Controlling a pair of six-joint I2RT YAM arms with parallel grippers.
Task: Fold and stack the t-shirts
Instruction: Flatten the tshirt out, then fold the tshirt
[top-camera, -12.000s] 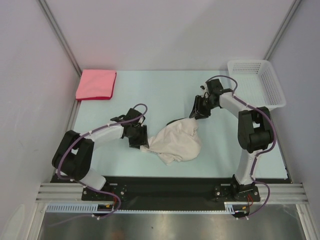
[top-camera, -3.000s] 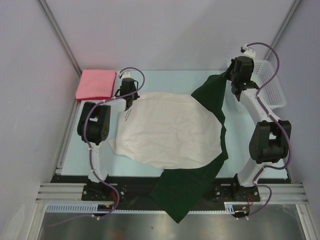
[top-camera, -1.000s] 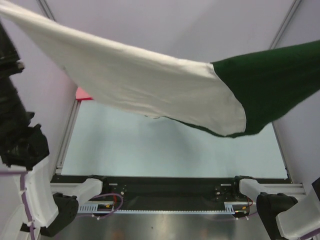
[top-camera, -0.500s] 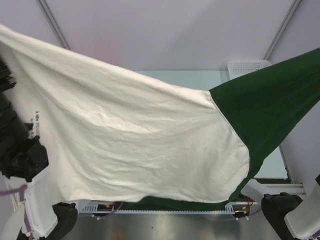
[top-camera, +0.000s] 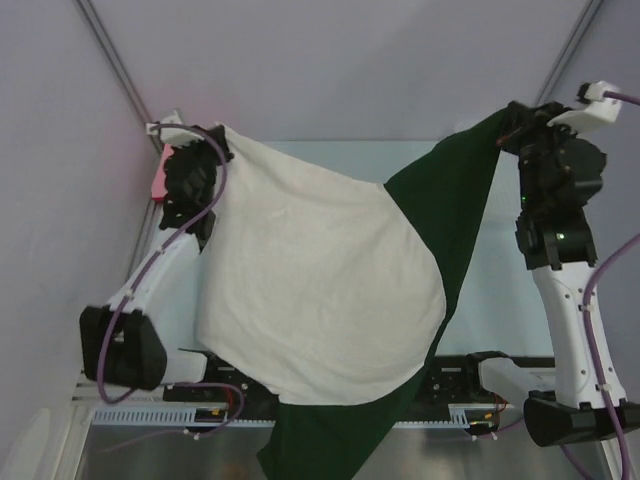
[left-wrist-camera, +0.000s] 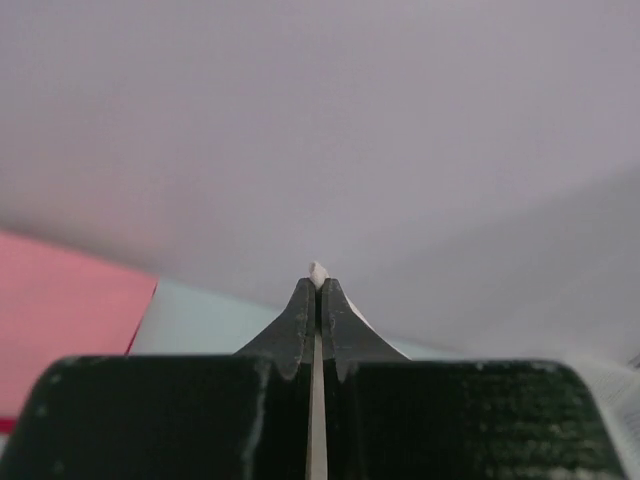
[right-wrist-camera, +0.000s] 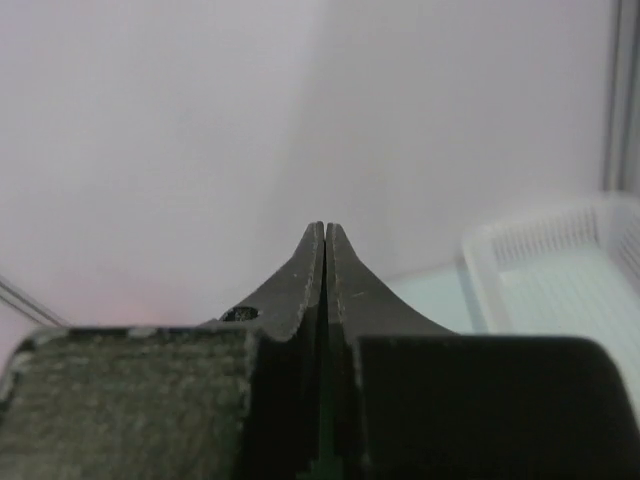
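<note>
Half a second ago the cream-and-dark-green shirt (top-camera: 320, 290) billowed right up against the overhead camera; it has since dropped back and hangs as a slanted sheet stretched between the two raised arms, which are both in view again. At the upper left corner the left pincer (left-wrist-camera: 318, 288) is pressed together on the cream edge, and a thin sliver of pale cloth pokes out between its tips in the wrist view. At the upper right the right pincer (right-wrist-camera: 326, 240) is likewise clamped tight, with a dark line of green fabric just showing in the seam between its fingers; overhead, the green corner runs up to that arm's wrist. Spread like this, the shirt screens most of the tabletop (top-camera: 510, 290), leaving only a bare pale strip on the right side and a narrow band along the far edge. Its lower hem falls past the near edge, covering the rail between the arm bases, and the green part trails on down to the bottom of the frame. The pink-red shirt (left-wrist-camera: 60, 310) lies flat at the far left corner of the tabletop, almost wholly hidden overhead by the left arm and the cloth. A white mesh basket (right-wrist-camera: 560, 250) sits at the far right, seen from both wrists.
</note>
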